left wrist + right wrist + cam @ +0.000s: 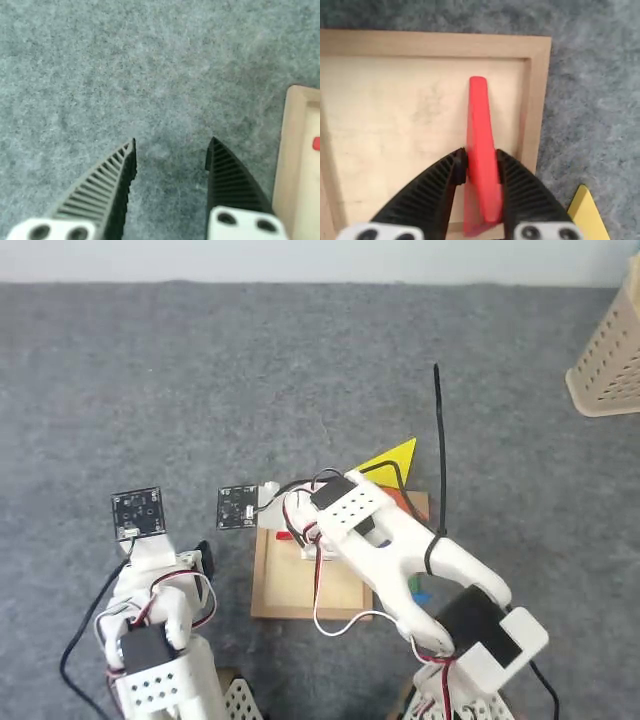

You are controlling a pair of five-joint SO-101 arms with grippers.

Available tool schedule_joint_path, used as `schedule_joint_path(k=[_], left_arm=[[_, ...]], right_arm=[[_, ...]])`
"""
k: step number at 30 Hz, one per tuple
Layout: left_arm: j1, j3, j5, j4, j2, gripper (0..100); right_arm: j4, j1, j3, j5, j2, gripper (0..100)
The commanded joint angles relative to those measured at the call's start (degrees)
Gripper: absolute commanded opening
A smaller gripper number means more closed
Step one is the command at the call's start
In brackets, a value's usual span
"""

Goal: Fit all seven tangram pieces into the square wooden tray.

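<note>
The square wooden tray [285,592] lies on the grey carpet between the two arms. My right gripper [480,152] is shut on a red tangram piece [479,115], held on edge over the tray floor [395,130] close to one wall. In the high view the right gripper [290,530] hangs over the tray's far edge, with a sliver of the red piece [284,536] showing. A yellow triangle [392,458] lies on the carpet just beyond the tray. My left gripper [172,142] stands open over bare carpet left of the tray [295,165].
Green and blue pieces [420,592] peek out under the right arm at the tray's right side, and an orange one [412,502] lies near the far right corner. A beige basket [610,350] stands far right. Open carpet stretches beyond and left.
</note>
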Motion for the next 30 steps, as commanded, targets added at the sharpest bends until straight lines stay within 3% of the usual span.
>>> schedule_joint_path(k=[1,5,11,30], left_arm=[[0.2,-0.7,-0.4,0.3,-0.8,22],[0.2,-0.7,-0.4,0.3,-0.8,22],[0.2,-0.7,-0.4,0.3,-0.8,22],[0.2,-0.7,-0.4,0.3,-0.8,22]], right_arm=[[1.4,-0.3,-2.8,0.6,-1.4,15.6],[2.4,-0.4,-2.4,0.3,-4.4,14.1],[8.1,-0.5,-1.8,-7.6,-13.1,9.9],[8.8,-0.7,8.5,-8.0,-21.8,9.5]])
